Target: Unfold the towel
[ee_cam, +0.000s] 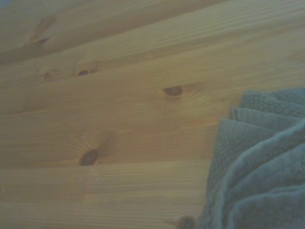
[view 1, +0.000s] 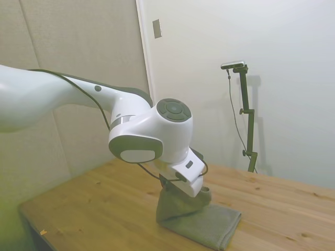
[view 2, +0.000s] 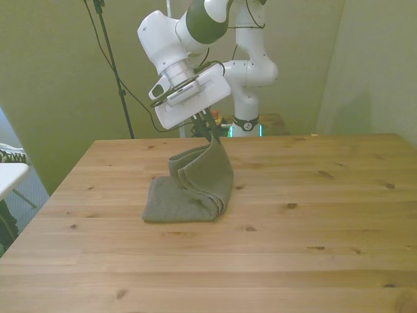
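- Towel (view 2: 189,192) sat a little left of centre in the front view, on the wooden table (view 2: 313,222); in the side view it lay at lower centre of the frame, under the wrist.
- Gripper (view 2: 210,130) hung just above the cloth, upper centre-left of the front view. Fingers looked pressed together on the raised edge of the towel, pinching it; the contact itself was small and partly hidden by the white wrist housing.
- Progress, judged: early. One edge was lifted into a peak beneath the gripper, with the top layers peeled up and draping down the right side of the bundle. The lower layers were flat on the table and folded. Stacked fold edges showed in the wrist view (ee_cam: 257,162) and at the bundle's right side in the front view.
- Left to do, judged: carry the held edge across and away from the resting part, lay it flat, release. More than one fold may remain; layer count unclear.
- Orientation: the flat part's long axis ran roughly left–right in the front view. The lifted flap pointed up toward the gripper, leaning slightly right.
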You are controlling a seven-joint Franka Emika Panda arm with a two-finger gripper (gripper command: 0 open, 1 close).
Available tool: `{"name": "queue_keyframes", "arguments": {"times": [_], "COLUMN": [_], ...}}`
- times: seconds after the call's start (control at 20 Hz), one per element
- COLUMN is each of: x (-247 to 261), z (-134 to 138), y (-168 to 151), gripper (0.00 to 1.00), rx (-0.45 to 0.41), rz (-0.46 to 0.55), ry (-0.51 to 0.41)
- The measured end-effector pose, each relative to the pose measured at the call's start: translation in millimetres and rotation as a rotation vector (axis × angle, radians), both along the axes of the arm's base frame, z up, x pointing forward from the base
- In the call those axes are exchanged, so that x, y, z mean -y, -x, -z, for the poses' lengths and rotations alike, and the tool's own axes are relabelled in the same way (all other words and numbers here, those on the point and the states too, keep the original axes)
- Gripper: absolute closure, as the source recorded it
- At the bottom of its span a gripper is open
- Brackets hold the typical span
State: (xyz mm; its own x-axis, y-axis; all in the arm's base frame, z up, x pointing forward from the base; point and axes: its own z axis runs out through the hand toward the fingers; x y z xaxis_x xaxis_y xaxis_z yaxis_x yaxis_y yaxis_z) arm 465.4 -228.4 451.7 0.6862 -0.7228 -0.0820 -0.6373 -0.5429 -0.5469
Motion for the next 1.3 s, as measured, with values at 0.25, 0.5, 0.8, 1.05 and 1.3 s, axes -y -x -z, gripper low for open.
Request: {"name": "queue_keyframes", "arguments": {"times": [0.25, 0.5, 0.8, 1.05, 1.3], "x": [-37, -79, -92, -92, -92], "z": [0, -4, 8, 9, 10], "y": [-6, -4, -1, 0, 0], "gripper": [1.00, 0.00, 0.00, 0.00, 0.00], "rx": [0.003, 0.003, -0.021, -0.024, -0.026], "rz": [-0.059, -0.121, -0.140, -0.140, -0.144], "ry": [0.007, 0.024, 0.040, 0.041, 0.045]}}
